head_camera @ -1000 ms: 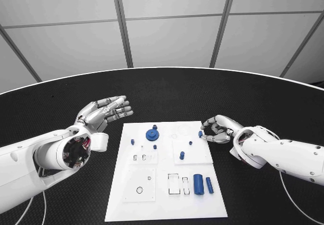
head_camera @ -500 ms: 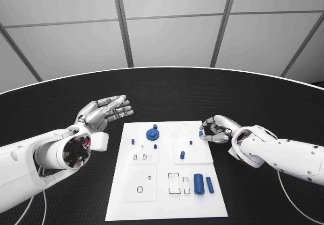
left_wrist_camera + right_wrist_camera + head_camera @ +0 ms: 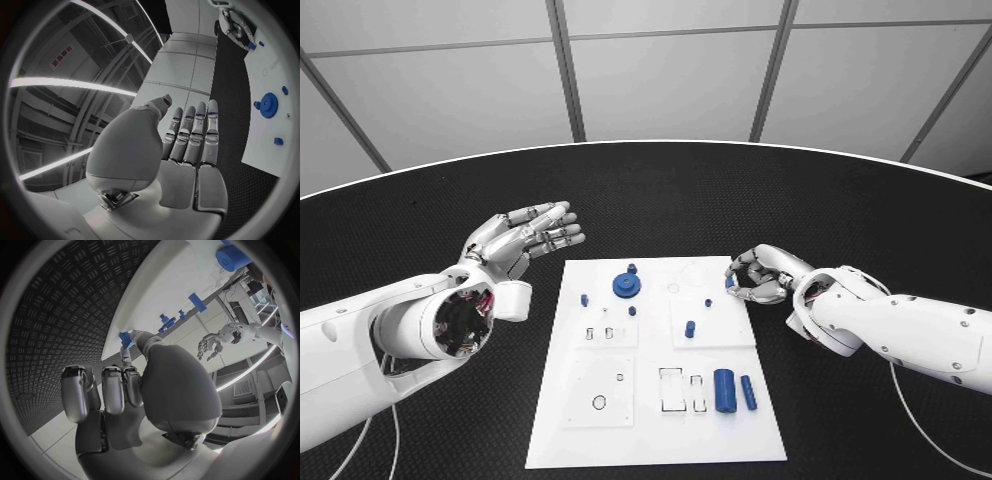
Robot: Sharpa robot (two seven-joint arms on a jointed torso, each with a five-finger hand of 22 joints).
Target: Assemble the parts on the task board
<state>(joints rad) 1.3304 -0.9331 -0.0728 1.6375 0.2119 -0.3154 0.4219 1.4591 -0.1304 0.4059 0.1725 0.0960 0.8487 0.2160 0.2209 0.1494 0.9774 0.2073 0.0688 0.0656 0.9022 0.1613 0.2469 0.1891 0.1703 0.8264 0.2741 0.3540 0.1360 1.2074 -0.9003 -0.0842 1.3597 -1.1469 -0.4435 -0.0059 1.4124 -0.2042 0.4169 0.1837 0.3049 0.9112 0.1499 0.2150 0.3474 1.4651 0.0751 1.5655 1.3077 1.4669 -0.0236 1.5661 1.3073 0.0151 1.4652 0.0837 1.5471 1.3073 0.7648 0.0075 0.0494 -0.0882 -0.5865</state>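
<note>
Black surface (image 3: 661, 200) fills the frame middle, curved white rim behind. White task board (image 3: 661, 440) lies lower centre, long side running toward the bottom. Left robot hand (image 3: 519, 240) at left centre, raised beside the board's upper left corner, fingers spread, holding nothing. Right robot hand (image 3: 762, 277) at right centre, at the board's upper right edge, fingers curled, pinching a small blue peg (image 3: 125, 339) between thumb and fingertip right at the board rim. On the board: blue gear (image 3: 627, 288) upper left part, large blue cylinder (image 3: 724, 391) lower right, thin blue pin (image 3: 749, 393) just beside it, small blue peg (image 3: 689, 329) mid-board.
</note>
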